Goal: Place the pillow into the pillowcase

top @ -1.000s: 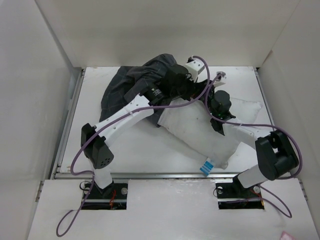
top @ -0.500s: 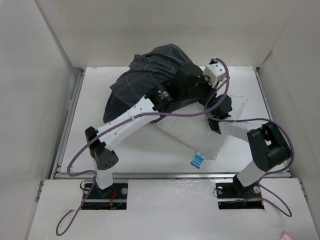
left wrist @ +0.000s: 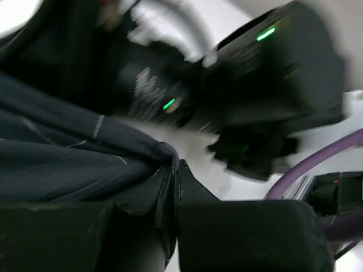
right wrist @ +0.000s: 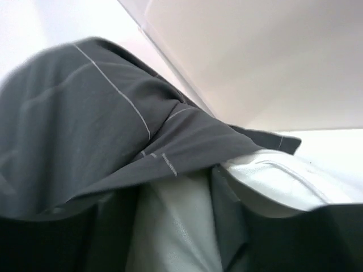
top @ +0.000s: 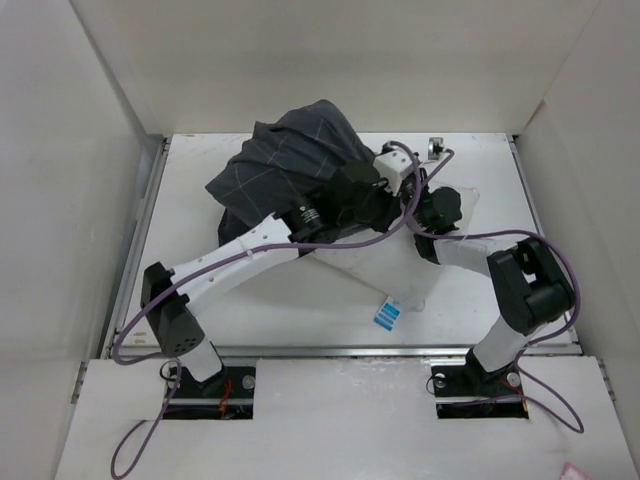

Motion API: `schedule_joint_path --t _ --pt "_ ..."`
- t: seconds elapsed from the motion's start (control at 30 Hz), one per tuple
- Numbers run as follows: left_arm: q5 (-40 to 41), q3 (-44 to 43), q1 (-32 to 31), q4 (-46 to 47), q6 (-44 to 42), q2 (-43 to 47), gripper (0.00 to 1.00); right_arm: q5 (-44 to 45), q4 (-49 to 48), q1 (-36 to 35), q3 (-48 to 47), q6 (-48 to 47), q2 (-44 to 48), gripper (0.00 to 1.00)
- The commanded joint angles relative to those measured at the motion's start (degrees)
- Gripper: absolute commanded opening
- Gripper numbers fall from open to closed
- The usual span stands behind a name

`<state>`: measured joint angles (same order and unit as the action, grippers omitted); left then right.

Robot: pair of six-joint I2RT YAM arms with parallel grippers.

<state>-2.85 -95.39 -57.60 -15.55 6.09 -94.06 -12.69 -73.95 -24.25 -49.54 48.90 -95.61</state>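
The dark checked pillowcase [top: 285, 160] is bunched at the back of the table, draped over the far end of the white pillow [top: 365, 270]. The pillow's blue tag [top: 385, 315] points toward the front. My left gripper [left wrist: 174, 164] is shut on a hem of the pillowcase [left wrist: 57, 164]. In the right wrist view, my right gripper [right wrist: 170, 195] stands open under the pillowcase [right wrist: 85, 124]. White cloth of the pillow [right wrist: 283, 181] lies between its fingers. From above, both wrists meet at the pillowcase's mouth, and the fingertips are hidden there.
White walls close the table in on the left, back and right. A metal rail [top: 330, 350] runs along the front edge. The right arm's small grey wrist camera sits near the back wall. Purple cables [top: 470, 238] loop over both arms.
The pillow has slid back and left, further under the pillowcase. My left arm has drawn the pillowcase over it. The right gripper has gone from shut to open.
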Motion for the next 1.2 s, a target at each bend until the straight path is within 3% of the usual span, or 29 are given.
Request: schedule_joint_path --t 0.0,0.03,0.17,0.2,0.3,0.33,0.37,0.43,0.6,0.73,0.93,1.07,1.13,1.17 --pt "3.88 7.58 0.91 2.37 10.51 6.25 0.0 -3.47 -4.46 1.74 1.81 0.23 2.45 0.6" --pt "5.12 8.81 1.96 2.37 11.22 7.04 0.0 -5.31 -2.71 2.36 2.34 0.23 2.45 0.7" --pt "4.26 15.32 7.58 6.75 13.95 8.98 0.0 -13.4 15.64 4.65 -0.46 -3.27 4.9 0.8" --pt "3.3 16.72 9.51 8.07 14.56 8.46 0.0 -13.94 23.69 5.43 -0.47 -5.81 5.69 0.83" --pt "2.24 16.73 11.81 8.61 15.09 6.79 0.0 -15.61 33.23 5.97 -1.26 -14.41 10.16 0.91" --pt "2.24 16.73 13.29 8.61 15.09 5.48 0.0 -15.09 41.96 5.97 -1.26 -17.5 11.49 0.92" --pt "1.45 16.73 14.09 9.22 15.09 4.68 0.0 -14.48 47.44 5.97 -4.13 -21.01 12.81 1.0" --pt "1.45 14.81 16.54 9.22 14.57 2.15 0.0 -12.37 63.66 5.97 -7.66 -29.69 16.06 1.0" --pt "-4.52 12.96 19.02 9.75 14.04 0.11 0.0 0.07 82.72 5.97 -12.85 -39.49 24.93 1.0" --pt "-6.54 10.85 20.24 10.28 12.73 -1.21 0.0 -1.36 95.01 5.97 -13.39 -45.81 29.87 1.0" --pt "-7.08 8.56 20.77 9.49 10.7 -1.82 0.0 -5.33 91.55 3.17 -10.84 -49.52 24.26 1.0" --pt "-9.35 5.49 20.78 8.43 9.47 -3.93 0.0 -7.43 84.96 -1.22 -11.97 -53.82 11.97 1.0" --pt "-11.55 3.03 20.78 6.69 9.47 -6.29 0.0 -8.05 82.31 -1.24 -14.61 -54.35 3.18 0.75" --pt "-12.08 2.15 20.78 6.67 9.47 -7.01 0.0 -7.45 83.26 -1.24 -16.62 -54.35 0.54 0.46"
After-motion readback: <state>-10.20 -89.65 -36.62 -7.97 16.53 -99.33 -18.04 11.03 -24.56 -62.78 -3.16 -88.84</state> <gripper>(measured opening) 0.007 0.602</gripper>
